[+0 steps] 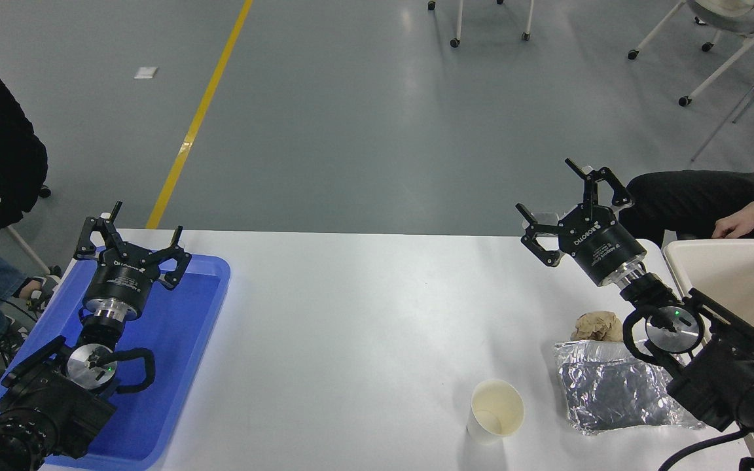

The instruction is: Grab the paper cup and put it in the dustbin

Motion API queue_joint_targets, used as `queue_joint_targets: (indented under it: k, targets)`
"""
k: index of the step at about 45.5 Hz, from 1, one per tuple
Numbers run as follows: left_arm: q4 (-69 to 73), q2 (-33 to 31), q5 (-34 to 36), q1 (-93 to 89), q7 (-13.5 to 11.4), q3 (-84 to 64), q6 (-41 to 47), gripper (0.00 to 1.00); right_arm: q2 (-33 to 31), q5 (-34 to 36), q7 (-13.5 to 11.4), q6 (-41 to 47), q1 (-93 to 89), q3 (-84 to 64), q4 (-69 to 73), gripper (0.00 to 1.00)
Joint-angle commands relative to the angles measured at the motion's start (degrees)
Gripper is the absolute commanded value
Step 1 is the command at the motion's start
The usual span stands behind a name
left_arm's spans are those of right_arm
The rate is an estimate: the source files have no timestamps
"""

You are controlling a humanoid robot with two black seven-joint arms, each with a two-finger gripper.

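From the head view, the paper cup (pixel 495 411) stands upright on the white counter (pixel 364 314) toward five o'clock, its open mouth showing a cream inside, with nothing holding it. Just beside it at three o'clock lies a crinkled foil sheet (pixel 612 392), and a crumpled brown paper ball (pixel 598 326) sits at the foil's far edge. The right gripper (pixel 570 196) hangs above the counter's far right edge, well apart from the cup at about one o'clock from it, its fingers spread wide and empty. The dustbin (pixel 730 261) shows its cream rim at the right edge, partly hidden behind the right arm. The left gripper (pixel 131 232) is parked at the lower left over a flat blue tray (pixel 187 340), fingers likewise spread with nothing between them. A person's hand (pixel 734 226) rests beyond the dustbin at two o'clock.
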Motion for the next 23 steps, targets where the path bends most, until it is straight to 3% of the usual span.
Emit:
queue_joint_targets:
  k: [1,23]
  targets:
    - [0.00,-0.01,0.00,0.00,0.00,0.00,0.00,1.00,0.02,0.00,0.00,0.00,0.06,0.00,0.00,1.00]
    - [0.00,-0.01,0.00,0.00,0.00,0.00,0.00,1.00,-0.51,0.00,-0.09,0.00,0.85,-0.79,0.00,1.00]
